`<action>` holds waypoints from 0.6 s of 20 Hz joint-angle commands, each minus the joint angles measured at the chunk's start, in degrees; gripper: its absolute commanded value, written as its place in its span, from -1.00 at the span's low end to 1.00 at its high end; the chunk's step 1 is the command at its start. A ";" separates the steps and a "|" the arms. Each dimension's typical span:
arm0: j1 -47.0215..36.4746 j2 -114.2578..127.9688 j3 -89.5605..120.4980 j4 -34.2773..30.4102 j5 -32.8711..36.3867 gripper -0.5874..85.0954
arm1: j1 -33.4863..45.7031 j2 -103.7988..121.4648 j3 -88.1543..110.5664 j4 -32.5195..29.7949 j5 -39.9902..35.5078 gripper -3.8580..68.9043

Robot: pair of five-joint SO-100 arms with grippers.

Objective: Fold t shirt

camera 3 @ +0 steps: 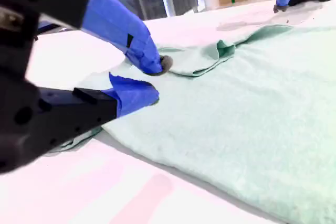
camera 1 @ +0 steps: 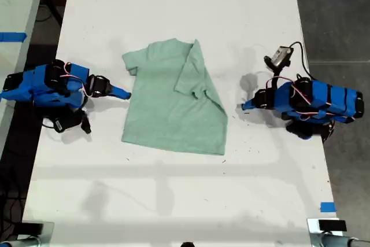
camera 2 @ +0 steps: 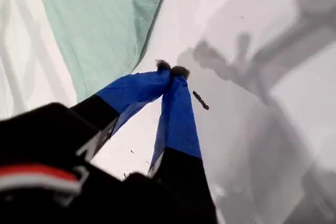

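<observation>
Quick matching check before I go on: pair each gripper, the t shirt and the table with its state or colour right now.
Things:
1. my first gripper
2. my second gripper
3. t shirt
4. table

States:
A. pale green, one side folded over onto itself
B. nearly shut, jaws at the t shirt's edge
C. white
D. shut, over bare table beside the t shirt

Pairs: 1-D, 2-B, 3-A, 4-C
</observation>
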State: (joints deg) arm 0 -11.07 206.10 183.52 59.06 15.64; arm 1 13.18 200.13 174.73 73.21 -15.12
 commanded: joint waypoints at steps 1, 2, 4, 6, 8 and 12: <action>0.18 0.35 0.18 0.09 0.26 -0.87 | 0.53 0.97 3.08 0.44 0.97 -0.89; 0.18 0.35 0.18 0.09 0.26 -0.87 | 0.53 0.97 3.08 0.44 1.05 -0.89; 0.18 0.35 0.18 0.09 0.26 -0.87 | 0.62 0.97 3.08 0.44 1.05 -0.89; 0.18 0.35 0.18 0.09 0.26 -0.87 | 0.70 0.97 3.08 0.53 1.14 -0.89; 0.18 0.35 0.18 0.09 0.26 -0.87 | 0.62 0.97 3.08 0.53 1.32 -0.89; 0.18 0.35 0.18 0.09 0.26 -0.87 | 0.53 0.97 3.16 0.62 1.67 -0.89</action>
State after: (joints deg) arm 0 -11.07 206.10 183.52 59.06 15.64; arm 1 13.27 200.13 174.81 73.56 -14.24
